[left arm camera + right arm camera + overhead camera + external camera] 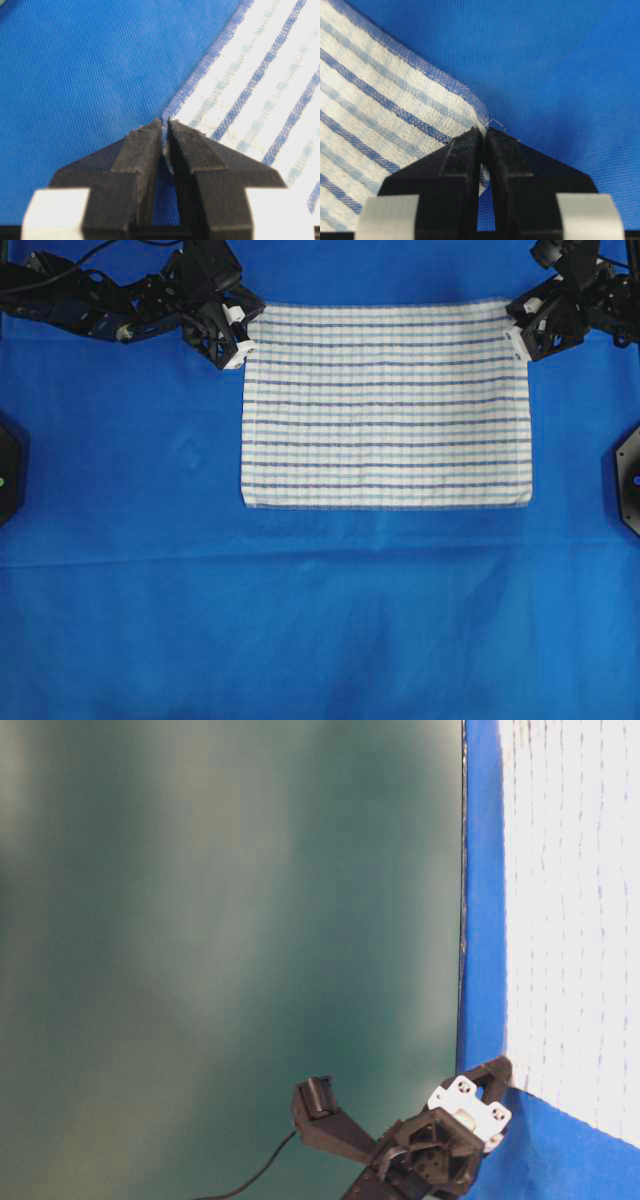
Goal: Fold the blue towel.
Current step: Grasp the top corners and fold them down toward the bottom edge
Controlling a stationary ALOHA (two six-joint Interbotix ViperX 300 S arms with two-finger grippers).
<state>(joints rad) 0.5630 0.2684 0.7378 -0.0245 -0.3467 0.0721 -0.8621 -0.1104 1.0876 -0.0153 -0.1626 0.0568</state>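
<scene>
Towel (pixel 385 405) lies flat near the tablecloth's (pixel 120 540) far edge, left gripper (pixel 164 131) and right gripper (pixel 483 136) each pinched shut on a far corner; lift both evenly, keeping the far edge taut, to fold squarely.

Blue-striped white towel (pixel 385 405), spread flat on my desk.

I see a rectangular white cloth crossed by thin dark-blue and paler blue stripes in a check pattern, lying open in a single layer with its long sides running left to right, a little right of centre and toward the far side. Its edges look straight and the surface smooth. In my wrist views each far corner is pinched: the left one between the left arm's fingers (pixel 145 150), the right one between the right arm's fingers (pixel 465 155), a few loose threads showing there.
</scene>
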